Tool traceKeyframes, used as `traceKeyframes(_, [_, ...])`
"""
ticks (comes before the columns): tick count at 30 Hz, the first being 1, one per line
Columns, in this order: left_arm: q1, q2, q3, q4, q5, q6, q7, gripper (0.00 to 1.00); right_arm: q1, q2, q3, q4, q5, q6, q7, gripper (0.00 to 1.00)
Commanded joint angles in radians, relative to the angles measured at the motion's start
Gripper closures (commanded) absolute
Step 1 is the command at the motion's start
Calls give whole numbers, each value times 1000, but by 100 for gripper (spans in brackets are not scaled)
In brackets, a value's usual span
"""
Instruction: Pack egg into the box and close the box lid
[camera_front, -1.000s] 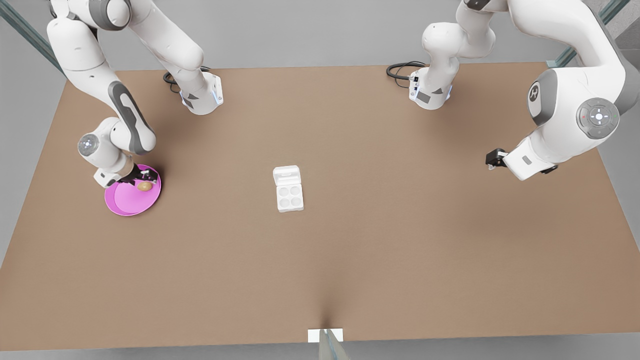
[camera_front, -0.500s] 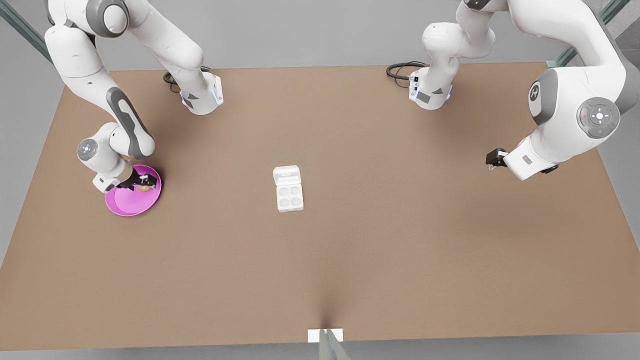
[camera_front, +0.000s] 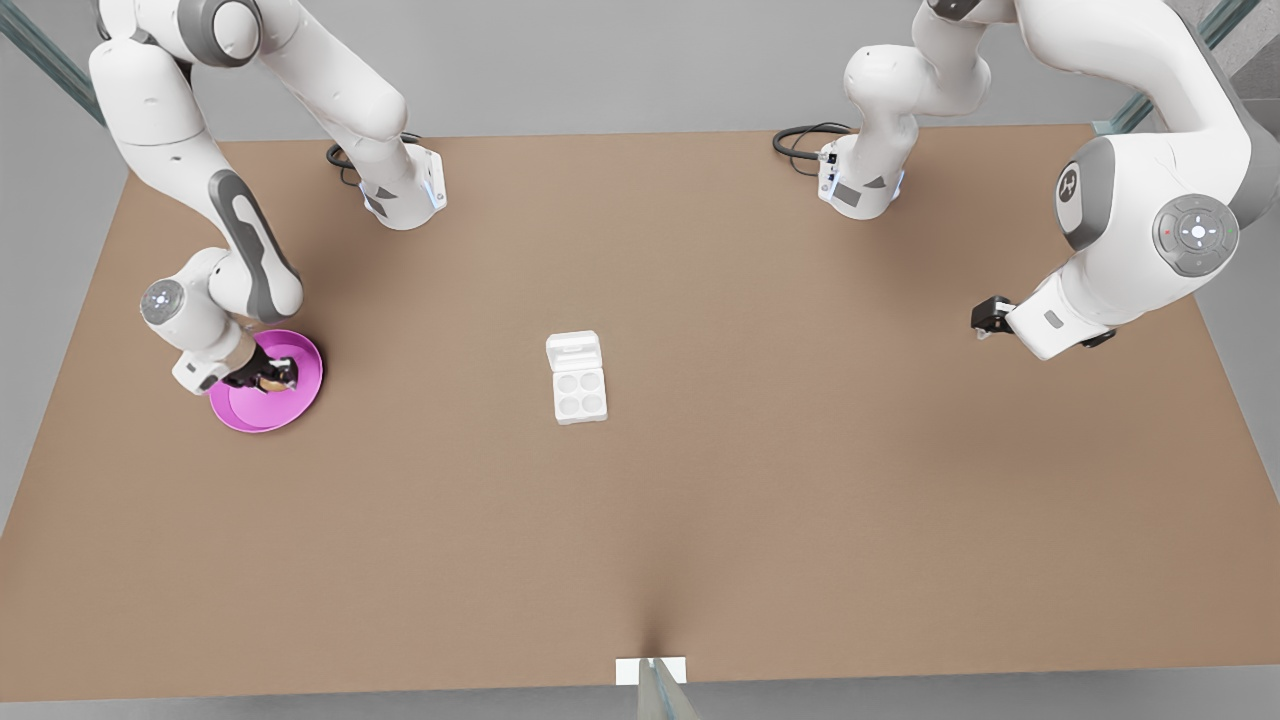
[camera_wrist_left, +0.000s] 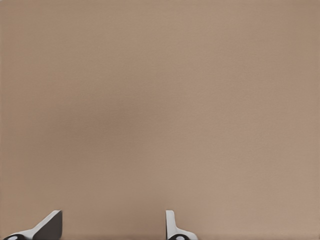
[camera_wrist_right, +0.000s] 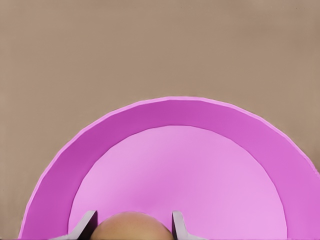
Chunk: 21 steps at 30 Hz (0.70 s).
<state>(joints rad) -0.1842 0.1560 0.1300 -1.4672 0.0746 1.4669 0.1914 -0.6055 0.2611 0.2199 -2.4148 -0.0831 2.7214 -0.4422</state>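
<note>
The tan egg (camera_wrist_right: 131, 226) lies on the pink plate (camera_wrist_right: 200, 112) at the front view's left. My right gripper (camera_wrist_right: 131, 227) is down over the egg (camera_front: 270, 384), its fingers (camera_wrist_right: 86, 225) pressed against both sides, shut on it. At the table's middle stands the white box (camera_front: 581, 393) with four bare cups. The box lid (camera_front: 573, 351) is open and stands up behind the cups. My left gripper (camera_front: 985, 318) waits above the table at the front view's right; its fingers (camera_wrist_left: 50, 226) stand apart over bare table, holding nothing.
The pink plate (camera_front: 262, 400) sits near the table's left edge in the front view. Both arm bases (camera_front: 400, 190) stand at the far edge with black cables. A small white tag (camera_front: 650, 670) lies at the near edge.
The right arm has lowered and shifted toward the front view's left, bringing its fingers down around the egg and shutting on it. The left arm has not moved.
</note>
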Motion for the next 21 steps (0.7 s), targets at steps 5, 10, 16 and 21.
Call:
traceKeyframes(5, [-1, -1, 0, 1, 1, 0, -6, 0, 9, -57, 202, 272, -10, -511, 201, 53])
traceKeyframes(10, [-20, 0, 2, 1, 1, 0, -9, 0, 148, -5, 326, 387, -9, -528, 520, 54])
traceKeyframes(16, [-20, 0, 2, -1, 1, 0, -9, 0, 467, 222, 273, 766, -14, -695, 838, 54])
traceKeyframes(21, [-20, 0, 2, -1, 1, 0, -9, 0, 696, 371, 184, 1013, -7, -740, 1030, 54])
